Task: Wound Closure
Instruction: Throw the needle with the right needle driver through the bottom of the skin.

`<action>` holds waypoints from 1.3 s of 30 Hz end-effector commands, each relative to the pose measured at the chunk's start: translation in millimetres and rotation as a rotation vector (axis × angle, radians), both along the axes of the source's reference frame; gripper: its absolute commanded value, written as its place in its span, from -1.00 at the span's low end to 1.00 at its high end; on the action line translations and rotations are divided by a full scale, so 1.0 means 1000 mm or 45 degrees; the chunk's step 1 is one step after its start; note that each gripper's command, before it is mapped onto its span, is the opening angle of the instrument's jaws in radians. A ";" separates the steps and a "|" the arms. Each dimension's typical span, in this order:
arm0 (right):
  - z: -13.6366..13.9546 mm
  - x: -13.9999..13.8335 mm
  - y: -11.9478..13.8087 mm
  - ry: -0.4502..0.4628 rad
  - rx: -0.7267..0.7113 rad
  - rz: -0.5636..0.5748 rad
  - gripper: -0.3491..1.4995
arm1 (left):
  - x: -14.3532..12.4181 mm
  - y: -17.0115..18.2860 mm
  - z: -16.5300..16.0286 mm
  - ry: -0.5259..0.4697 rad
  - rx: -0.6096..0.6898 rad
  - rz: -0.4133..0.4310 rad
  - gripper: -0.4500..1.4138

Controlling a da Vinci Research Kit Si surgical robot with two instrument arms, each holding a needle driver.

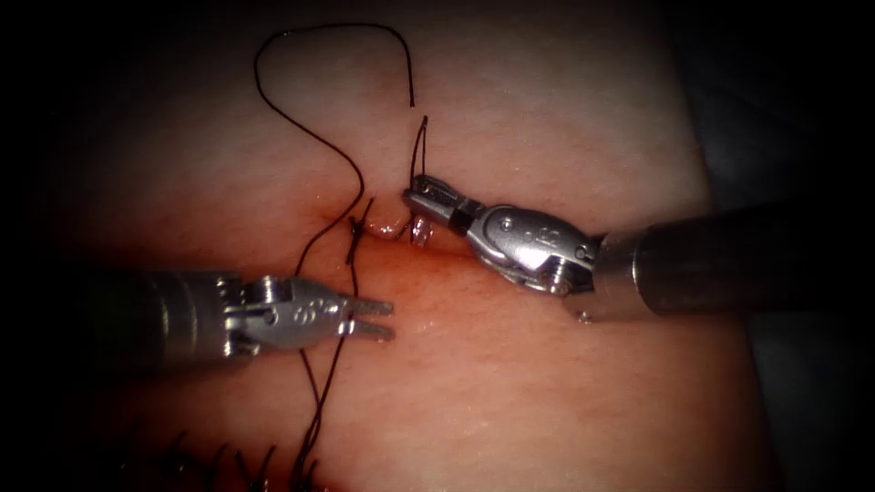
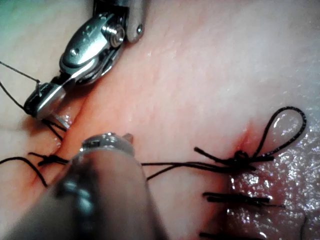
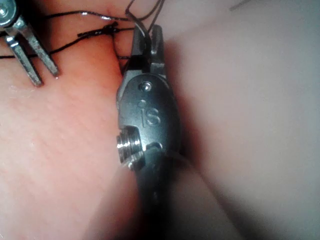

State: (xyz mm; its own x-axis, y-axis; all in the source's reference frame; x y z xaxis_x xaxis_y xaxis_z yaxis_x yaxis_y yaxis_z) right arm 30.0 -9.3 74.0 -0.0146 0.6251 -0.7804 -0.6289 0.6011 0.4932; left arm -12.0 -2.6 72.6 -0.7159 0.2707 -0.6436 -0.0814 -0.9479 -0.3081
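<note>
- Gripping a strand of thread (image 1: 418, 150) just above the cut (image 1: 428, 248), the right hand (image 1: 425, 191) is sitting clenched at the wound's upper lip.
- Hovering left of the cut, the left hand (image 1: 374, 320) is lying parted and holding nothing, with thread running under it.
- Showing no needle that I can make out, the thread is looping away over the tissue (image 1: 565, 118).
- Tugging hard could, I judge, tear the knot (image 1: 356, 225) through the soft edge.
- Glistening with red fluid (image 1: 437, 273), the tissue is surrounded by a dark room.

Tissue (image 1: 565, 118) carries dark thread (image 1: 301, 128) looped across cut (image 1: 387, 230), knotted stitches (image 1: 219, 460)
</note>
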 end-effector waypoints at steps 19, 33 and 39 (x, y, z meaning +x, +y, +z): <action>0.0004 0.0007 0.0015 0.105 0.179 0.043 -1.00 | -0.0003 -0.0012 0.0034 0.017 0.010 0.051 -0.66; 0.0008 0.0005 0.0019 0.209 0.348 0.008 -1.00 | 0.0002 -0.0009 0.0040 0.014 0.017 0.055 -0.67; 0.0010 0.0005 0.0021 0.272 0.443 -0.038 -1.00 | 0.0008 -0.0008 0.0040 0.010 0.020 0.061 -0.69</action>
State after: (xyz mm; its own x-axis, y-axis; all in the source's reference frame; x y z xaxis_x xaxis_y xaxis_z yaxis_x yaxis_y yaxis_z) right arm 29.8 -7.0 74.6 -0.1356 0.8568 -0.4975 -0.4719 0.3856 0.7928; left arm -10.7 -3.3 76.1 -0.7334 0.2465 -0.6335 -0.0392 -0.9457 -0.3227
